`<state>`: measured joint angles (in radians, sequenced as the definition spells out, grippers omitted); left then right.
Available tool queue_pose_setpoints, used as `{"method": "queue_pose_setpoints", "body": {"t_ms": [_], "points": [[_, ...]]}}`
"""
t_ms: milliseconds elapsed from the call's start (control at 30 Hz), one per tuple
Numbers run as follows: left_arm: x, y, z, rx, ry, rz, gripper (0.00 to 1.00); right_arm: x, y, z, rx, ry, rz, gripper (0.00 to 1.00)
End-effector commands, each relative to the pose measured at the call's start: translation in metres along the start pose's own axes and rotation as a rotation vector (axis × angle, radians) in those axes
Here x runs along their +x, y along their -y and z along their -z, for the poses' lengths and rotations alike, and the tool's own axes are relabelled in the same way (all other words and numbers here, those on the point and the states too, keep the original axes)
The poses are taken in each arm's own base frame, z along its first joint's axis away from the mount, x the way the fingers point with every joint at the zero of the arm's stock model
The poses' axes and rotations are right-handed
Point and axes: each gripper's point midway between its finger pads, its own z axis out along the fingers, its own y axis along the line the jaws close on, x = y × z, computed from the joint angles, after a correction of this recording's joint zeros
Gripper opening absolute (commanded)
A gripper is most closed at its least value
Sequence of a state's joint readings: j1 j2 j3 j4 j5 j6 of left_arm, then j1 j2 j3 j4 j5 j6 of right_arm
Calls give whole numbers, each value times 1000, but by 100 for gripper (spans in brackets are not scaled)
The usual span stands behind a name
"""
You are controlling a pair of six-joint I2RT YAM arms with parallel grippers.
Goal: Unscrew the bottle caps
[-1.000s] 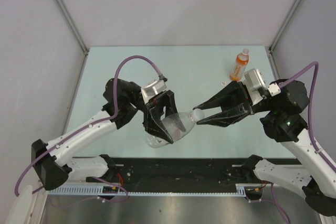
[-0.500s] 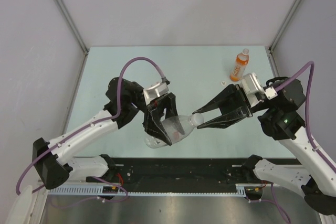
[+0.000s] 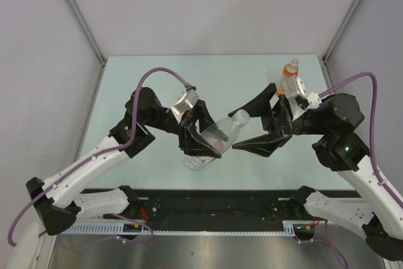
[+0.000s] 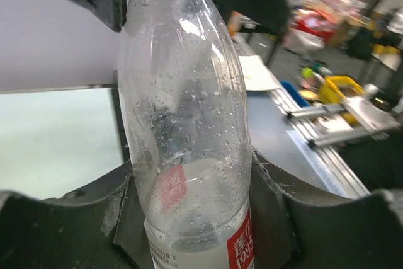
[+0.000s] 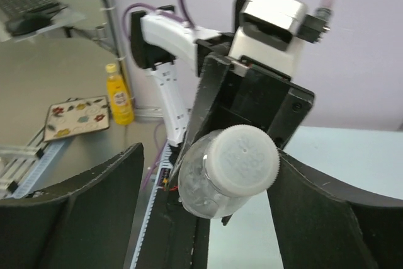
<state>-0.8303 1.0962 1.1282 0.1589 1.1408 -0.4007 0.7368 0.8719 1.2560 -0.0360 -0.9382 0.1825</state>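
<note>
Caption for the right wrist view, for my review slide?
Right gripper open, jaws flanking the whitish cap on the clear bottle gripped by the left gripper.

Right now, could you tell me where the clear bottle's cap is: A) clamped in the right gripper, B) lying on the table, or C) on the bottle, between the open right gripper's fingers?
C: the cap sits on the clear bottle held by the left gripper, with the right gripper open on either side.

Droplet-speckled clear bottle [image 3: 211,143], red label [image 4: 239,250] with white characters, whitish ridged cap [image 5: 242,160]. Toward one o'clock, orange bottle [image 3: 289,72], white-topped. Pale green table [image 3: 157,80]. White arms [image 3: 94,162] with black joints, purple cables [image 3: 157,72], grey walls [image 3: 220,11].
</note>
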Motion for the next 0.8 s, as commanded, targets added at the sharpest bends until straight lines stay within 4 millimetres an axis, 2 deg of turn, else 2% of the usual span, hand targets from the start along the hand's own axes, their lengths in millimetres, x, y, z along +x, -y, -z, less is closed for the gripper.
{"method": "queue_pose_setpoints", "body": {"t_ms": [0, 33, 67, 200, 267, 367, 400, 433, 567, 600, 633, 767], "points": [[-31, -45, 16, -344, 111, -132, 0, 8, 22, 6, 173, -10, -95, 82], [-33, -45, 19, -368, 122, -148, 0, 6, 25, 6, 198, -2, -95, 83], [-33, -56, 25, -442, 138, -150, 0, 5, 32, 8, 239, 5, -97, 86], [-43, -69, 43, -594, 200, -201, 0, 6, 44, 8, 297, 5, -124, 99], [-46, -73, 53, -657, 234, -226, 0, 7, 52, 9, 341, 6, -137, 100], [-53, -71, 62, -709, 275, -267, 0, 3, 75, 15, 472, 40, -152, 100], [-52, -76, 68, -756, 273, -280, 0, 0, 78, 17, 493, 57, -164, 100], [-50, -78, 68, -774, 268, -281, 0, -7, 87, 21, 554, 94, -159, 100], [-36, -96, 80, -923, 211, -313, 0, -23, 103, 26, 648, 200, -225, 100], [-32, -106, 91, -1010, 189, -322, 0, -26, 105, 27, 660, 216, -239, 100], [-26, -108, 90, -1021, 175, -318, 0, -26, 112, 27, 689, 242, -280, 100], [-14, -123, 109, -1182, 121, -358, 0, -28, 124, 32, 771, 292, -332, 100]]}}
